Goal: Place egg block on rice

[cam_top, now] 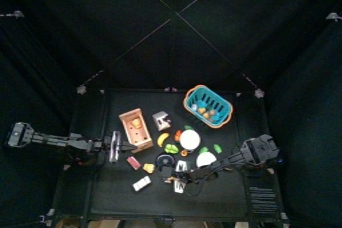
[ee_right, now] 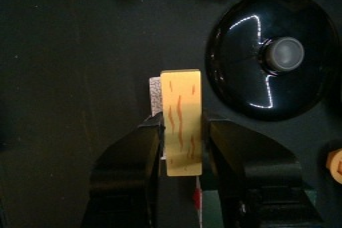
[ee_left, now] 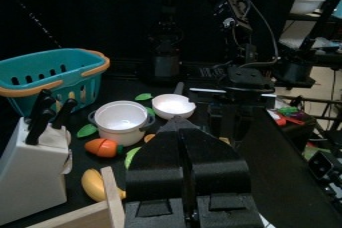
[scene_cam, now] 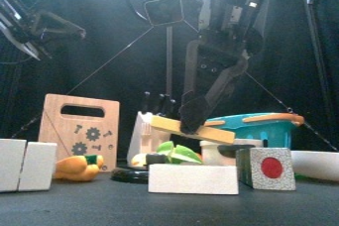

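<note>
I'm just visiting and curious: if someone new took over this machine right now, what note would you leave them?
Right gripper: shut on the egg block, a yellow slab, held above the table near a black lid.
Left gripper: raised at the table's left side, holding nothing.
Rice block: white, lying at the table's front, beside a grey block with a red dot.
Done: egg picked up.
Left: carry it over the rice, set it on top, let go.
</note>
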`<state>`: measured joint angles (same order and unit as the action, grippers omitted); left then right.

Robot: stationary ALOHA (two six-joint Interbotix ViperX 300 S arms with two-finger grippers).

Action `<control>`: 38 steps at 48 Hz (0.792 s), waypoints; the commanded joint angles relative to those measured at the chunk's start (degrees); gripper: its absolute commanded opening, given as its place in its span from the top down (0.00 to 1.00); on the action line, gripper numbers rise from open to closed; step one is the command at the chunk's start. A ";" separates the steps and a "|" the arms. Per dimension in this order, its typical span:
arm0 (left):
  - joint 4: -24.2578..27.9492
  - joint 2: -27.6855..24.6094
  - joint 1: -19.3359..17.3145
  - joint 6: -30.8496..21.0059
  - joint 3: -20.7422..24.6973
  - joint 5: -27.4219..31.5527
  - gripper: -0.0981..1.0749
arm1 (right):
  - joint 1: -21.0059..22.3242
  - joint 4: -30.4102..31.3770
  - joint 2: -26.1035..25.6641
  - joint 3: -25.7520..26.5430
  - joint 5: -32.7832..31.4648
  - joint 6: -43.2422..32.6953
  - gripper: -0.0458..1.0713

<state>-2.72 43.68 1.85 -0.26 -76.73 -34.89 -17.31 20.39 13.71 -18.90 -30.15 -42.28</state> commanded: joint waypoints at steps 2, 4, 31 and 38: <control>-0.09 -0.09 -0.09 0.00 0.53 -0.44 0.75 | 0.26 -0.09 -0.62 1.41 0.18 0.26 0.40; -0.09 -0.09 -0.09 0.00 0.62 -0.44 0.75 | 0.26 -0.09 -0.35 1.41 0.18 0.26 0.40; -0.09 -0.09 -0.09 0.00 0.44 -0.44 0.75 | 0.26 -0.09 1.23 2.55 -1.14 0.26 0.39; -0.09 0.00 -0.09 0.00 0.44 -0.35 0.75 | 0.18 0.00 1.32 2.72 -1.49 0.26 0.39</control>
<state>-2.72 43.68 1.93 -0.26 -76.99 -34.89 -17.31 20.30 16.26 -17.49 -31.55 -42.28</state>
